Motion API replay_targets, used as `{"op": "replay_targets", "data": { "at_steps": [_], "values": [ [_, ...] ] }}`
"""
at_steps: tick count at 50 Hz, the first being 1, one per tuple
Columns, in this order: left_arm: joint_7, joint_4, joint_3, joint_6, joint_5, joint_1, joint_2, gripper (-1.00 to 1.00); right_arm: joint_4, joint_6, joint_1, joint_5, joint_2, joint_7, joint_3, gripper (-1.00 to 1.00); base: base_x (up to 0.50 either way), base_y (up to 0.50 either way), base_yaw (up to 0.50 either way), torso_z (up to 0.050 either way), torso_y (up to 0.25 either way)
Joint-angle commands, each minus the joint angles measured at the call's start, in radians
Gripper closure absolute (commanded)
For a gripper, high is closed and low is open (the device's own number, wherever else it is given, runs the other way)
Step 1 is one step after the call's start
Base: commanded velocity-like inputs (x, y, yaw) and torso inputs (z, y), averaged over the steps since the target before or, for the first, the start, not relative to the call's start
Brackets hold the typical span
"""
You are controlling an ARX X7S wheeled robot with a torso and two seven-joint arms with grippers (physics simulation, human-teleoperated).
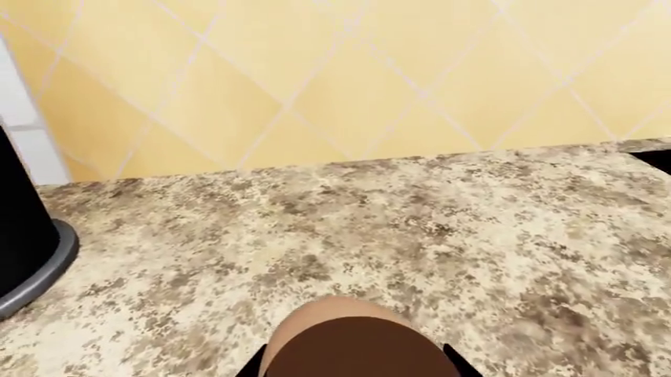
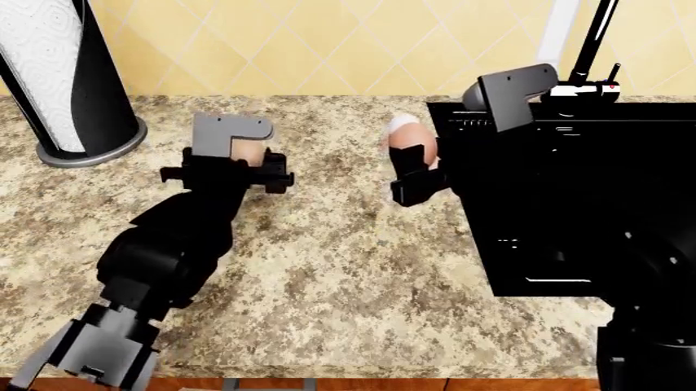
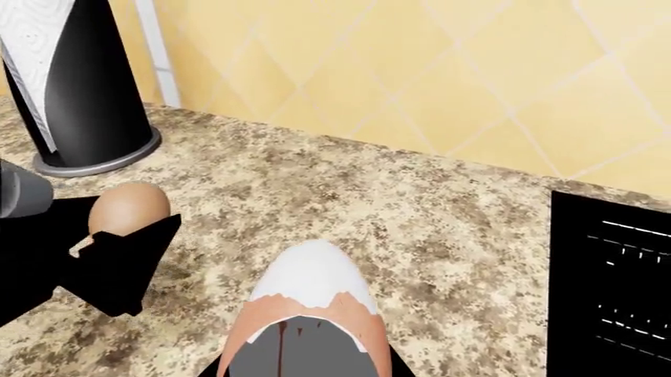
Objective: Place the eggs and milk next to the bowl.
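Left arm: I have it reaching forward over the counter (image 2: 326, 269), folded at the elbow, wrist level, with the left gripper (image 2: 246, 156) just above the granite.
Left grip: closed on a tan egg (image 2: 248, 151); in my left wrist view the egg (image 1: 351, 342) fills the space between the black fingers.
Right arm: it comes in from over the sink (image 2: 566, 212), and the right gripper (image 2: 415, 155) hangs at the sink's left edge, pointing toward the wall.
Right grip: closed on the second egg (image 2: 412, 140). In my right wrist view this egg (image 3: 311, 314) shows a white tip, a tan band and a grey patch with dark streaks.
Eggs: two, one in each gripper, both off the counter. From the right wrist camera I see the left one (image 3: 128, 208) across a stretch of bare granite, so the two are apart.
Milk: not in any of my views.
Bowl: not in any of my views.
Towel holder: one, a black stand with a white roll (image 2: 60, 77), beyond and outward of the left gripper against the wall; its base (image 1: 37, 271) shows at the edge of the left wrist view.
Faucet: one (image 2: 592, 49), behind the sink, beyond the right gripper.
Wall: yellow diamond tiles (image 1: 367, 78) straight ahead of both grippers.
In the way: I see only granite between the grippers.
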Motion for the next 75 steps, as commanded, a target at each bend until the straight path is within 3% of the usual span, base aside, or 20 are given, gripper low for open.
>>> {"op": "replay_targets", "data": {
  "at_steps": [1, 15, 25, 48, 75],
  "values": [
    [-0.08, 0.265, -0.01, -0.068, -0.048, 0.047, -0.068, 1.0, -0.028, -0.028, -0.012, -0.007, 0.007, 0.009, 0.015, 1.0, 0.0, 0.0, 0.0, 0.0, 0.0],
    [-0.208, 0.715, -0.075, -0.078, -0.128, 0.269, -0.213, 1.0, -0.197, -0.144, -0.138, -0.1, 0.036, 0.098, -0.003, 1.0, -0.4, 0.02, 0.0, 0.0, 0.0],
    [-0.222, 0.874, -0.116, 0.049, -0.106, 0.407, -0.269, 1.0, -0.262, -0.424, -0.366, -0.255, 0.055, 0.108, -0.021, 1.0, -0.4, 0.04, 0.0, 0.0, 0.0],
    [-0.263, 0.961, -0.08, 0.127, 0.062, 0.443, -0.306, 1.0, -0.264, -0.462, -0.403, -0.274, 0.043, 0.135, -0.023, 1.0, -0.04, -0.43, 0.0, 0.0, 0.0],
    [-0.296, 0.966, -0.086, 0.134, 0.08, 0.454, -0.302, 1.0, -0.287, -0.457, -0.411, -0.26, 0.052, 0.151, -0.015, 1.0, 0.0, -0.5, 0.0, 0.0, 0.0]
  ]
}}
